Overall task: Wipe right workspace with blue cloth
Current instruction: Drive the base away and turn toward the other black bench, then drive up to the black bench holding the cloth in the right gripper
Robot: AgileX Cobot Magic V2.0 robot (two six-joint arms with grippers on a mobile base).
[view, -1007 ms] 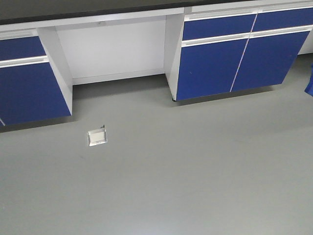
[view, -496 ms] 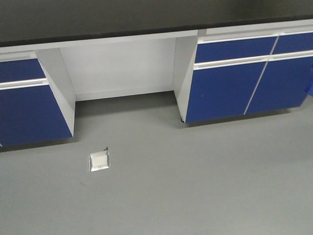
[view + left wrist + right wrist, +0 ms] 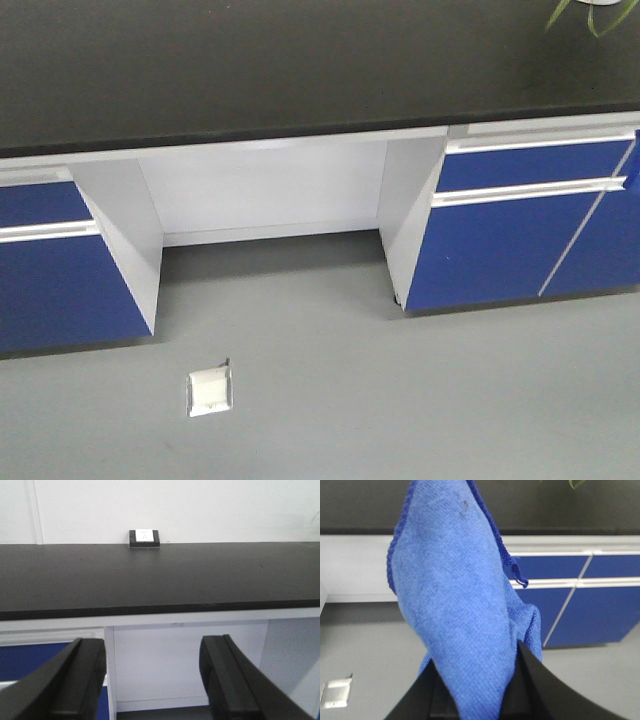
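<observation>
Looking from the front, I see a wide matte black benchtop (image 3: 250, 70) running above blue cabinet doors (image 3: 500, 250). At the left wrist, the left gripper (image 3: 152, 680) gapes empty, facing a small black box with white label (image 3: 144, 537). At the right wrist, the right gripper (image 3: 475, 700) pinches the bunched royal-blue soft cloth (image 3: 450, 595), short of the bench. It looks light and limp, best held by its gathered folds.

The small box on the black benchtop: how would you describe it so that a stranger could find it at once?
Start from the wide black benchtop that runs along the white wall. At its back edge, by the wall, sits a small black box. Its white front panel sets it apart from the dark surface around it.
</observation>
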